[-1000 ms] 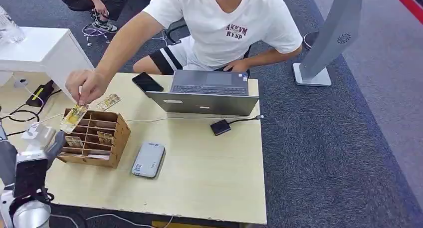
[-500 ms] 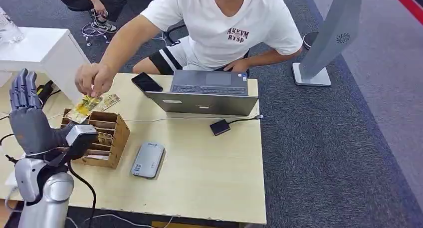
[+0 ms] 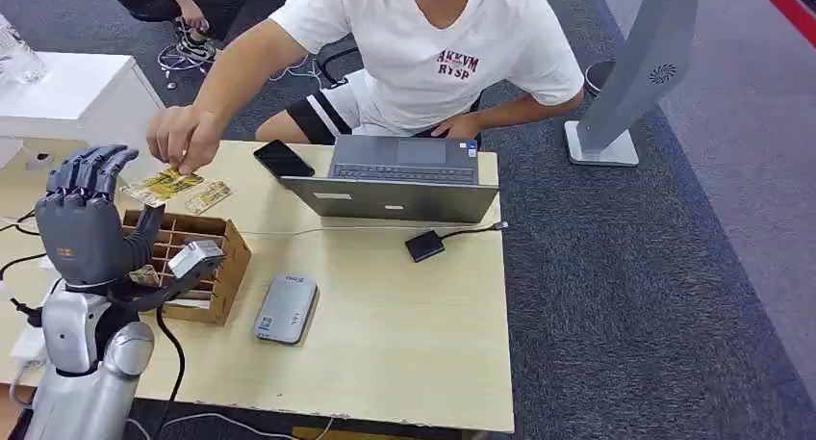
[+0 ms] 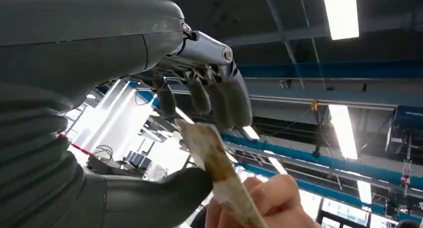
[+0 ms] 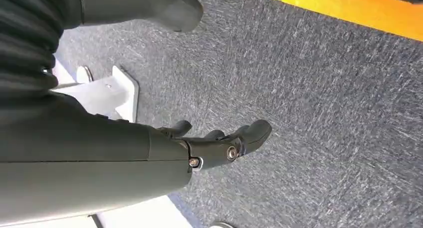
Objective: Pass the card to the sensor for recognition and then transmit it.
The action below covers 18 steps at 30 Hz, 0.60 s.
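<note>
Head view: the left hand [image 3: 85,223] is raised upright above the bench [image 3: 404,334] at its left end, beside the wooden organizer [image 3: 192,262]; open bench surface is seen right of the grey sensor [image 3: 287,308].
Card: a card [image 3: 165,184] is held by a person's hand [image 3: 183,138] between the left hand's fingers and thumb; another card [image 3: 209,196] lies on the bench.
Left wrist view: the fingers [image 4: 219,96] and thumb are apart, the card [image 4: 212,158] between them, pinched by the person.
Right wrist view: the right hand [image 5: 219,140] hangs over grey carpet, fingers loosely spread, holding nothing.

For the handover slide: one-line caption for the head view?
Person's hand offers a card to the raised left hand above the wooden organizer.
</note>
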Available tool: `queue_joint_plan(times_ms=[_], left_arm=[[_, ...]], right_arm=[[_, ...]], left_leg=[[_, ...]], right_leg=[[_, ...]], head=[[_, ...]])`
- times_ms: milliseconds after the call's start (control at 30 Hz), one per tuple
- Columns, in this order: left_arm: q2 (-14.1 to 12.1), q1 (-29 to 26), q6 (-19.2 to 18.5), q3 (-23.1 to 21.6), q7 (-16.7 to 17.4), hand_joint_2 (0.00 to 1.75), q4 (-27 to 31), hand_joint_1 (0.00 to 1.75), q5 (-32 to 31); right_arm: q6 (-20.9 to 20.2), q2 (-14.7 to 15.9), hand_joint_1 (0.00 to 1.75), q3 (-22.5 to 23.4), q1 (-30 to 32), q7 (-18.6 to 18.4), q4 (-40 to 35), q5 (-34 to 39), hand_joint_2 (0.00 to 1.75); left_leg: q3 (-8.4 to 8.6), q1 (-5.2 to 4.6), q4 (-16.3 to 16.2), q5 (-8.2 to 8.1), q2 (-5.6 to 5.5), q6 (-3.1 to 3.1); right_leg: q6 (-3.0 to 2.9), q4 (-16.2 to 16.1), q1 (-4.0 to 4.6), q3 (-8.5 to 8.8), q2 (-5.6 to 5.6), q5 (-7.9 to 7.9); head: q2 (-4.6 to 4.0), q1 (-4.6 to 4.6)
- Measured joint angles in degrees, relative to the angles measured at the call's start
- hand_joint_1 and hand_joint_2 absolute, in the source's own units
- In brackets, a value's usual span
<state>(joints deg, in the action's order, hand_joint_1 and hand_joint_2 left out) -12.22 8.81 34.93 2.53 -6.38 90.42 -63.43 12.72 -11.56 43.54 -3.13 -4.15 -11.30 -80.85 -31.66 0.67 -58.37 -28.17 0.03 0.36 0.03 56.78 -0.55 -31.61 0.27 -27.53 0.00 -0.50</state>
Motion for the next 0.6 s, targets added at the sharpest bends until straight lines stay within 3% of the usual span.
queue_joint_plan(times_ms=[600], left_arm=[[-0.68,-0.01,0.52,-0.5,0.0,1.75,-1.07,1.75,0.02]], right_arm=[[-0.02,-0.02,0.0,-0.72,-0.03,-0.09,0.28,-0.48,1.75]], left_leg=[[0.0,0.0,0.0,0.0,0.0,0.0]], right_leg=[[0.0,0.0,0.0,0.0,0.0,0.0]], head=[[0.0,-0.02]])
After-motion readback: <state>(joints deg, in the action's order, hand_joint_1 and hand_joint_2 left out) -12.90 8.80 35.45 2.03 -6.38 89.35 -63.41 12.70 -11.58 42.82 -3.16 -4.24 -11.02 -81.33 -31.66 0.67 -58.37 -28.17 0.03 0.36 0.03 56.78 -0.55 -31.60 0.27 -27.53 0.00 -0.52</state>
